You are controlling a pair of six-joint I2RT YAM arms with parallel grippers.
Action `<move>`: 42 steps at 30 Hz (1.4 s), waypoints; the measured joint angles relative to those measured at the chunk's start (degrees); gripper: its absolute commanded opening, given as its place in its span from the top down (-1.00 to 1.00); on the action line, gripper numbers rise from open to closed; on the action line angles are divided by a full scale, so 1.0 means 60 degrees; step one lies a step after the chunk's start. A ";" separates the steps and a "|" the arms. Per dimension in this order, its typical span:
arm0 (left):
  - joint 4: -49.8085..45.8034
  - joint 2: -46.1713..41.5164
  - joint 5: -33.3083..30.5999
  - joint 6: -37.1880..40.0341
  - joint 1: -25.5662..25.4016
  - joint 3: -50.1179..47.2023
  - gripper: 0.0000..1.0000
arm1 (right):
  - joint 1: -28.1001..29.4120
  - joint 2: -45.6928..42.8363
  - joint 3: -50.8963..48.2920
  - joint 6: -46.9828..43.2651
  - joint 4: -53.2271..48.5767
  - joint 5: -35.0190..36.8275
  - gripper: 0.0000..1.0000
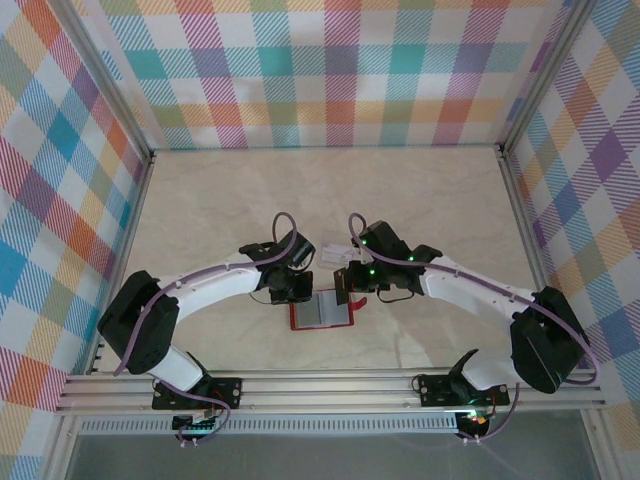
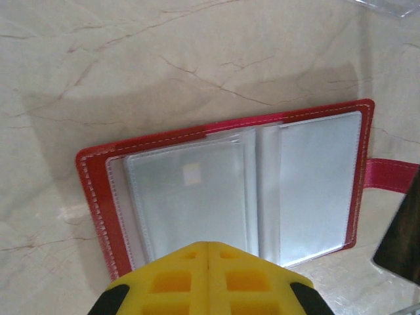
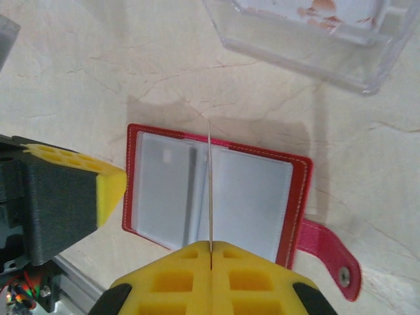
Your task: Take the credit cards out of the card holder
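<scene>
At the bottom of the right wrist view, the right gripper (image 3: 211,254) has its yellow fingers clamped on a credit card (image 3: 210,184). The card is seen edge-on, a thin upright line over the middle of the open red card holder (image 3: 134,177), which lies flat on the marble-look table (image 3: 79,85). The holder's snap tab (image 3: 328,252) trails to the lower right, and a clear plastic box (image 3: 308,46) sits beyond at upper right. The left wrist view gives the pockets face-on. There the left gripper (image 2: 209,254), fingers pressed together, overlaps the holder's near edge; whether it touches I cannot tell. A pocketed card (image 2: 190,203) lies in the left half. From above, the left arm (image 1: 200,295) and right arm (image 1: 470,285) bow inward, wrists meeting over the holder at centre frame.
</scene>
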 measured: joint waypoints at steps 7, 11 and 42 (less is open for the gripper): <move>-0.0011 -0.0087 -0.0138 0.0000 0.0000 0.0000 0.91 | -0.0018 -0.0189 0.0466 -0.0543 -0.0543 0.0441 0.89; -0.0073 -0.0157 -0.0160 0.0000 0.0000 0.0007 0.91 | -0.0073 -0.0393 0.0579 -0.0765 -0.0714 0.0754 0.89; -0.1515 -0.1650 -0.1158 -0.0288 -0.0171 0.0317 0.86 | -0.0142 -0.1985 -0.1053 -0.0390 0.0138 0.2699 0.91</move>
